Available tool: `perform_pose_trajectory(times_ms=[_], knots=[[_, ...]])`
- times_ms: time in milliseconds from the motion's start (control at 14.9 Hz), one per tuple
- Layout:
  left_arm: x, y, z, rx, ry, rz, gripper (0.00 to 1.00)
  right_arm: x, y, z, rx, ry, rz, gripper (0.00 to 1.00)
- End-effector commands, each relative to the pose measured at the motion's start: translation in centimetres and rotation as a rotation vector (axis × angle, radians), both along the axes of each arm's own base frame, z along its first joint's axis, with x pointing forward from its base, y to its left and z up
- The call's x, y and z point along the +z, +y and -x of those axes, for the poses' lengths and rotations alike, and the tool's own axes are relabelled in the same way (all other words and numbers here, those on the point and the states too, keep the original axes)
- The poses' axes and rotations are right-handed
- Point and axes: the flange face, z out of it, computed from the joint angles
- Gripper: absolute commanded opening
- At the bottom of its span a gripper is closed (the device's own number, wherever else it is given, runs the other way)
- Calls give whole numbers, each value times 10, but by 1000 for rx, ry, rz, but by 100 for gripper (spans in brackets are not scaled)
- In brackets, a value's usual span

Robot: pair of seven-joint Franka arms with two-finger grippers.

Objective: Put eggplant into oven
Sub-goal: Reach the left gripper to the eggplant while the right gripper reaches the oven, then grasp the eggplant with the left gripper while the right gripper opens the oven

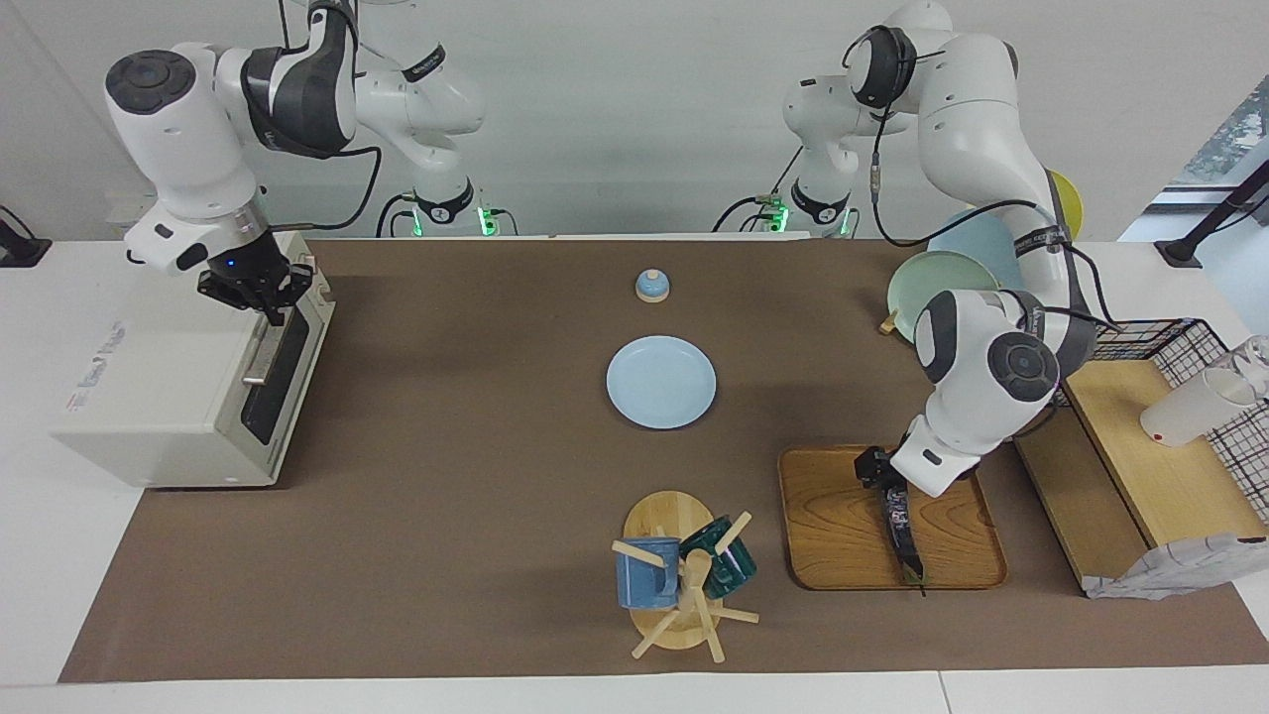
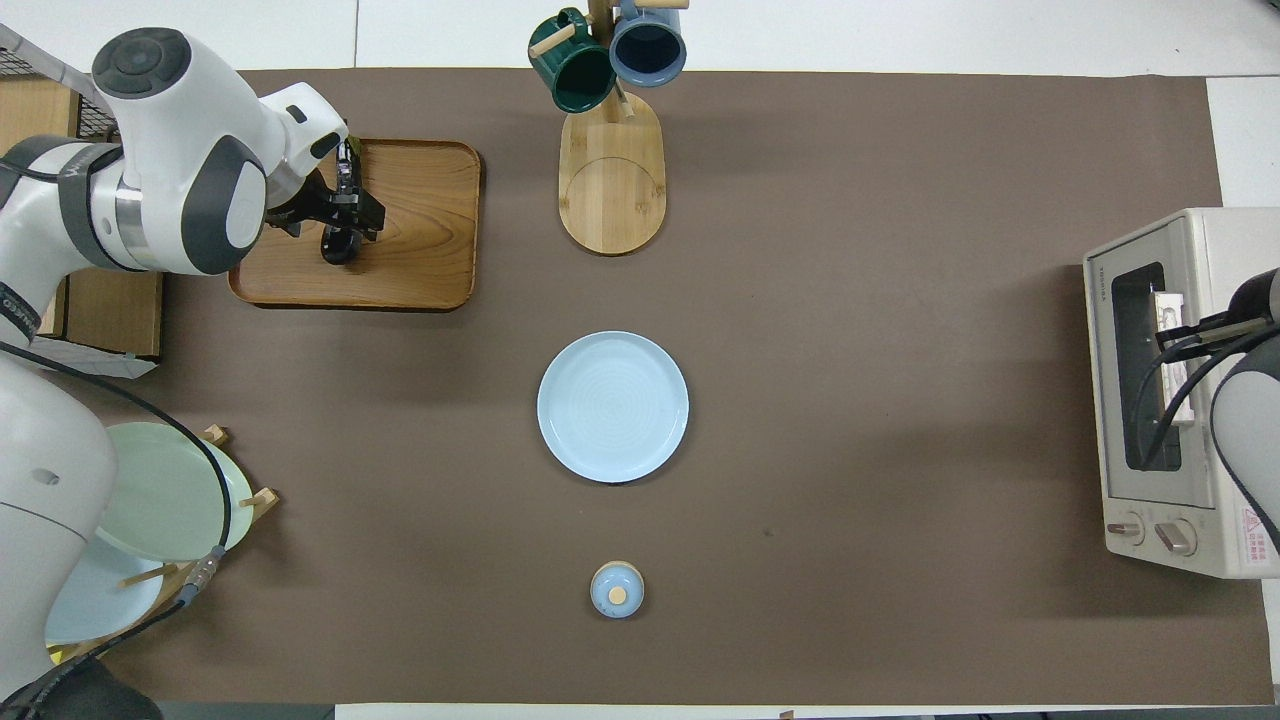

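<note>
The eggplant (image 1: 904,543) (image 2: 340,245), dark and glossy, lies on the wooden tray (image 1: 833,526) (image 2: 420,250) toward the left arm's end of the table. My left gripper (image 1: 880,481) (image 2: 343,210) is down at the eggplant's thick end, open, with a finger on either side of it. The off-white oven (image 1: 169,377) (image 2: 1160,240) stands at the right arm's end, its dark glass door (image 1: 273,382) closed. My right gripper (image 1: 270,312) is shut, its tips at the top edge of the door by the handle's end. Whether it touches the handle I cannot tell.
A light blue plate (image 1: 660,382) sits mid-table, with a small blue lidded pot (image 1: 651,286) nearer to the robots. A mug tree (image 1: 684,575) stands beside the tray. A plate rack (image 1: 942,283) and a wire-and-wood shelf (image 1: 1140,436) crowd the left arm's end.
</note>
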Motion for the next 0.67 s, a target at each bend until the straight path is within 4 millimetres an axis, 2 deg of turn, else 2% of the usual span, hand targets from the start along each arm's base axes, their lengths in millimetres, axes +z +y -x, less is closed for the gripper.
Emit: perform_pose_trajectory(times_ms=[0, 134, 604], knots=[[-6, -1, 4, -39, -12, -20, 100, -20, -16, 8, -17, 1, 28, 0], [-15, 1, 9, -37, -22, -14, 100, -26, -24, 9, -30, 4, 26, 0], [-17, 2, 11, -34, -28, -2, 100, -35, -32, 13, -44, 16, 22, 0]])
